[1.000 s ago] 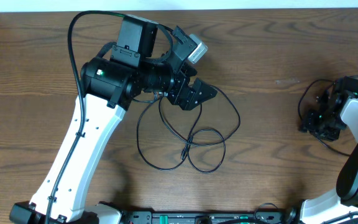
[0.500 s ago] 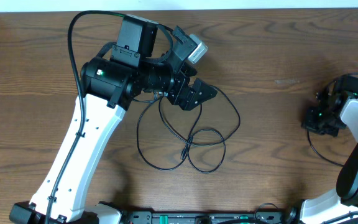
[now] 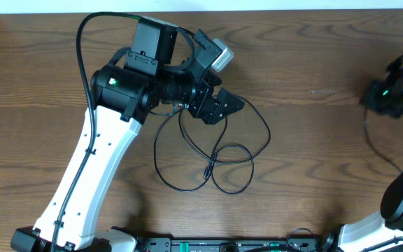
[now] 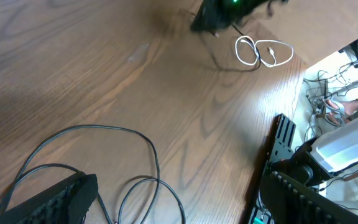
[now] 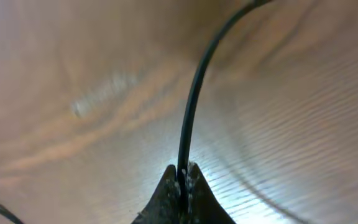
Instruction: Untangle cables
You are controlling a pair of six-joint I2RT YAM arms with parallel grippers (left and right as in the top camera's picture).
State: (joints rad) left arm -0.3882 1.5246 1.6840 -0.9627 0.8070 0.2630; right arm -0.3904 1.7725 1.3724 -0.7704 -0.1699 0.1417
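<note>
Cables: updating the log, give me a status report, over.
Right gripper shut on thin black cable. Left gripper open over loose black cable loops. Small white cable coil lies under the held black cable; nothing blocking.

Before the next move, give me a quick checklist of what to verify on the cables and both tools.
1. Right tool shut on the held black cable: ok.
2. Left tool open and empty: ok.
3. Centre black loops free of crossings: not ok, they overlap themselves.
4. Centre black loops lying apart from the held black cable: ok.
5. White cable clear of the held black cable: not ok, they cross.
</note>
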